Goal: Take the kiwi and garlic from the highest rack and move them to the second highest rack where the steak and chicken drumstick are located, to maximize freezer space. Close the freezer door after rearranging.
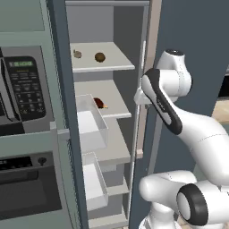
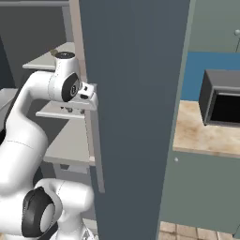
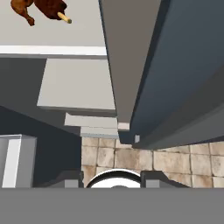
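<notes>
A: Where's the stuff?

B: Kiwi [image 1: 99, 57] and garlic [image 1: 77, 54] both on the highest rack [image 1: 117, 62], near each other but apart, garlic further left. Second rack [image 1: 117, 105] below has the drumstick [image 1: 101, 104]; in the hand view it sits top left, w/ a 2nd brown piece [image 3: 22, 7] beside it, prob. the steak.

A: Pincer?

B: Pincer [image 3: 113, 176] is beside the door edge [image 1: 144, 67], at about second-rack height, looking down the shelves to the floor tiles [image 3: 144, 159]. Fingers stand apart, nothing between them. Both targets are up and left of it, well apart.

A: Handling?

B: My guess: kiwi is light, round, bit soft, so it may roll; take it across the middle, gentle squeeze. Garlic is lighter, lumpy, papery skin, could slip; grip at the widest part of the bulb.
</notes>
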Available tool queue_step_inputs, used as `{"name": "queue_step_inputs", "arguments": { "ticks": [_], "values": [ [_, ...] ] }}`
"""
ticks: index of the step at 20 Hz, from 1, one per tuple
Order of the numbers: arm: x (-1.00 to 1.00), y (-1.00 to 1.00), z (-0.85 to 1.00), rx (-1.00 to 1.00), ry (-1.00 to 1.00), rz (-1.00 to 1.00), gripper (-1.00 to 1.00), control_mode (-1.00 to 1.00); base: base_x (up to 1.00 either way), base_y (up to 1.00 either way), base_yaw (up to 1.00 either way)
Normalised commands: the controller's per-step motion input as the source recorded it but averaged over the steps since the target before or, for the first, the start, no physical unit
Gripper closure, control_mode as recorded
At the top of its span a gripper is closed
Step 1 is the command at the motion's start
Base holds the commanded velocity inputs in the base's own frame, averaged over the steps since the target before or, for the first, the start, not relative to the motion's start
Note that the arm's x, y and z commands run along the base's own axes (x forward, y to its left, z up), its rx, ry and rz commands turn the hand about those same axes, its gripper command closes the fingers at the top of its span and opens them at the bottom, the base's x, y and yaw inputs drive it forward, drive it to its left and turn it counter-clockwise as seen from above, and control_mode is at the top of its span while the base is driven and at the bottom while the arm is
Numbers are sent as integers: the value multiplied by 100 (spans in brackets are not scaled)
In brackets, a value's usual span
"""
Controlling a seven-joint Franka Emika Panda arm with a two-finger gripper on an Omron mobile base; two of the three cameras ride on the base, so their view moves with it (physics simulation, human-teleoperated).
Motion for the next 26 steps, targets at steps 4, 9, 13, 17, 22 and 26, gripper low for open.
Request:
{"name": "queue_step_inputs", "arguments": {
  "ticks": [4,9,13,17,22,26],
  "values": [
    [-7,0,0,0,-1,0,-100,100,-9,0,0],
    [0,0,0,0,0,0,-100,100,-48,0,0],
    [0,0,0,0,0,0,-100,100,-27,6,14],
    [0,0,0,0,0,0,-100,100,-1,12,29],
    [0,0,0,0,0,0,-100,100,0,3,27],
    [0,0,0,0,0,0,-100,100,16,0,9]
  ]
}}
